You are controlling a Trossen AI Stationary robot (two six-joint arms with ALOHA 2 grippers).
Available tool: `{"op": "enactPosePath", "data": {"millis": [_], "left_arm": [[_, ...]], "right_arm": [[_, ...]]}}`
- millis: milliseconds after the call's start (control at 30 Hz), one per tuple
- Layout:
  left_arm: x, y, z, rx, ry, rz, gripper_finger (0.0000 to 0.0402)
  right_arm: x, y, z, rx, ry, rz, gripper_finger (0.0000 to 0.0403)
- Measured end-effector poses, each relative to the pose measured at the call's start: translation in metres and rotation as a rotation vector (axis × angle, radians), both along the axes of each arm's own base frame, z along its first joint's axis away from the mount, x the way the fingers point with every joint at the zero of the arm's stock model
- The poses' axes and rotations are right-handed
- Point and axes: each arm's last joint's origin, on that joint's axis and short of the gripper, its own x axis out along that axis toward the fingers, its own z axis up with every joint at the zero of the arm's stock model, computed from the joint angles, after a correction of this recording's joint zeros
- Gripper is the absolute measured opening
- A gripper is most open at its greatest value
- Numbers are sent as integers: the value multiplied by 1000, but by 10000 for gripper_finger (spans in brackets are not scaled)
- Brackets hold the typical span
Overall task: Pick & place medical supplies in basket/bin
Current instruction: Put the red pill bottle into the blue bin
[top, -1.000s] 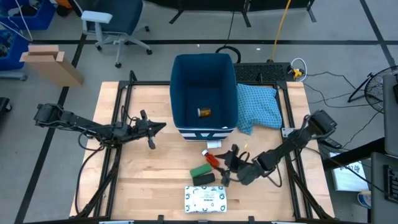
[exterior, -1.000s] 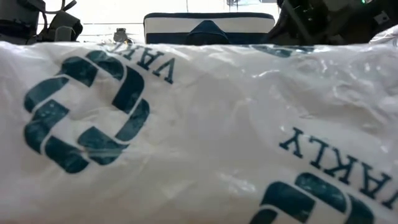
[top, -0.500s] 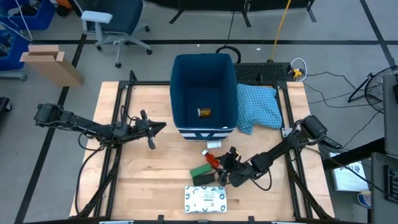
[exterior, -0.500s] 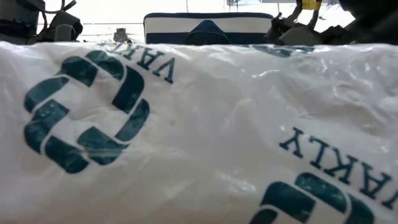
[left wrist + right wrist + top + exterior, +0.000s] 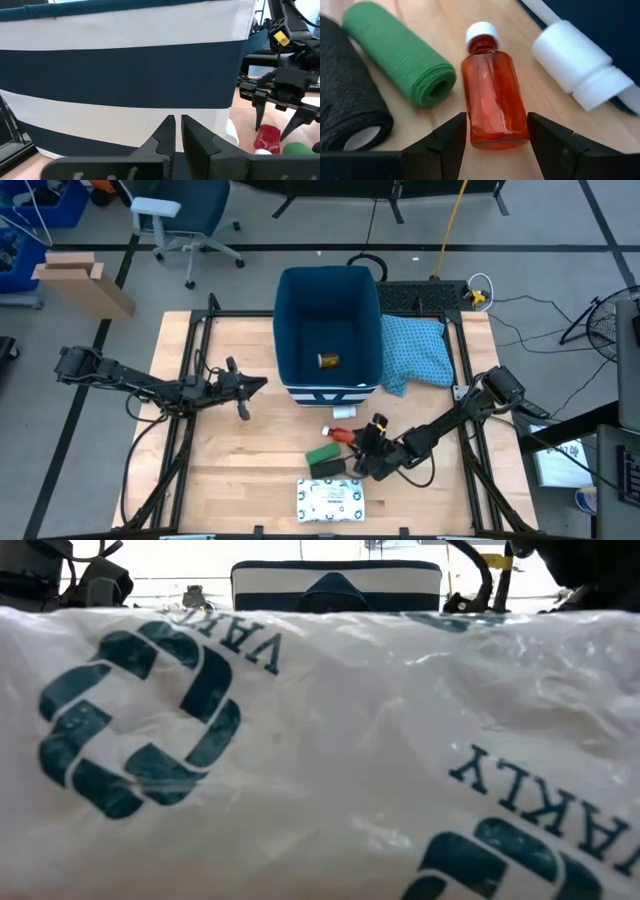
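A small red-orange bottle [image 5: 492, 97] with a white cap lies on its side on the table just in front of the bin; it also shows in the high view [image 5: 343, 436]. My right gripper [image 5: 496, 131] is open, its fingers close on either side of the bottle's bottom end. A green roll [image 5: 400, 55] and a dark roll [image 5: 350, 112] lie beside the bottle. The white packet [image 5: 330, 498] with green print lies flat near the front edge. An orange bottle [image 5: 328, 360] lies in the blue bin [image 5: 290, 330]. My left gripper [image 5: 245, 387] is shut and empty, left of the bin.
A white bottle [image 5: 580, 70] lies against the bin's striped front. The light blue patterned cloth [image 5: 415, 350] lies right of the bin. The white packet [image 5: 300, 740] fills the low view. Bare wood lies between my left gripper and the supplies.
My right gripper has gone toward the table's left edge, up to the red-orange bottle. That bottle has turned a little; the other supplies have stayed where they were.
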Motion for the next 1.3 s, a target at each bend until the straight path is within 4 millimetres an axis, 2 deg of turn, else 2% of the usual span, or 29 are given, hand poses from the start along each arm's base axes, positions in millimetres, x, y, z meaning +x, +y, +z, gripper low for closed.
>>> {"op": "enactPosePath", "data": {"millis": [233, 367, 667, 933, 1100, 1300], "left_arm": [[0, -1, 0, 1, 0, -37, 35], [0, -1, 0, 1, 0, -37, 35], [0, -1, 0, 1, 1, -37, 35], [0, -1, 0, 1, 1, -38, 35], [0, -1, 0, -4, 1, -51, 35], [1, -2, 0, -9, 0, -72, 35]], "right_arm": [[1, 1, 1, -122, 44, 119, 201], [3, -2, 1, -143, 55, 128, 202], [13, -16, 0, -4, 120, 230, 197], [15, -19, 4, 11, 124, 285, 160], [12, -20, 18, -18, 120, 332, 157], [1, -28, 52, -70, 104, 334, 163]]}}
